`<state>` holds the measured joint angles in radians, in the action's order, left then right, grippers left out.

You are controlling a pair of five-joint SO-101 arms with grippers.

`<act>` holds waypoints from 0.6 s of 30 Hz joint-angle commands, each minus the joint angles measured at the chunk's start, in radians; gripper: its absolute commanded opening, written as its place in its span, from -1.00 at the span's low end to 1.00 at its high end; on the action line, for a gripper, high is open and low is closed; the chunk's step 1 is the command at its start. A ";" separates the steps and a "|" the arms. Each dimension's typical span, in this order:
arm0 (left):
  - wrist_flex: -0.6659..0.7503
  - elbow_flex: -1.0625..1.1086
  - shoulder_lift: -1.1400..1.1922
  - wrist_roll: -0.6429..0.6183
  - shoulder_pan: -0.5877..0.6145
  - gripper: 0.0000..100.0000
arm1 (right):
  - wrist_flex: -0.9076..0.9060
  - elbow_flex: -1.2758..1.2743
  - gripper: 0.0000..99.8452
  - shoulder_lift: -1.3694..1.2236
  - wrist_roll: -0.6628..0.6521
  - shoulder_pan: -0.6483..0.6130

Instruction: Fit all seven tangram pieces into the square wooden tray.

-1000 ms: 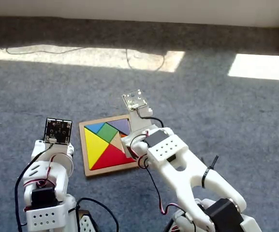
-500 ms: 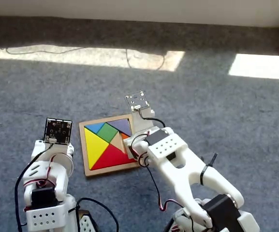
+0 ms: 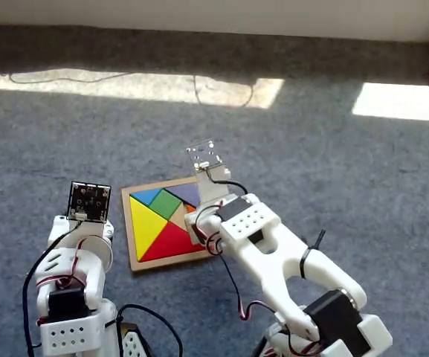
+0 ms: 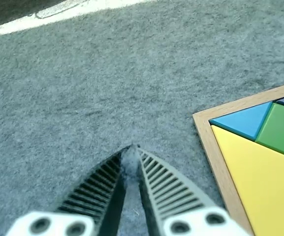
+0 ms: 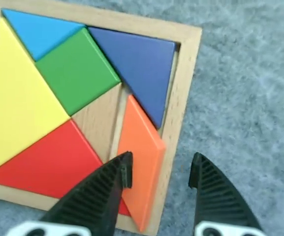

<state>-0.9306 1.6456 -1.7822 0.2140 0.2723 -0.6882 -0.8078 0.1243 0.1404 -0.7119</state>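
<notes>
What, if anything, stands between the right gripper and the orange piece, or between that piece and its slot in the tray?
Nothing visible lies between the right gripper and the orange piece; its open jaws straddle it. The piece's outer edge appears to overlap the tray rim, blocking it from seating.

The right arm [image 3: 262,242] is sliding a little to the left, over the right side of the tray [image 3: 126,223]. The small board [image 3: 203,156] at its far end is swinging back to the left, after drifting right a moment ago. The near part of the arm is also moving left and a bit farther away.
</notes>
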 commanded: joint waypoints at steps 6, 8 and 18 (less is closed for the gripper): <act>0.014 -0.008 -0.039 0.008 -0.008 -0.98 | -0.007 0.004 -0.62 0.054 0.000 -0.021; 0.014 -0.008 -0.039 0.008 -0.008 -0.98 | -0.007 0.002 -0.62 0.133 0.000 -0.025; 0.014 -0.008 -0.039 0.008 -0.008 -0.98 | -0.008 -0.145 -0.62 0.360 0.000 -0.061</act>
<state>-0.9306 1.6456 -1.7822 0.2140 0.2723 -0.6989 -0.9582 0.4327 0.1389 -0.7411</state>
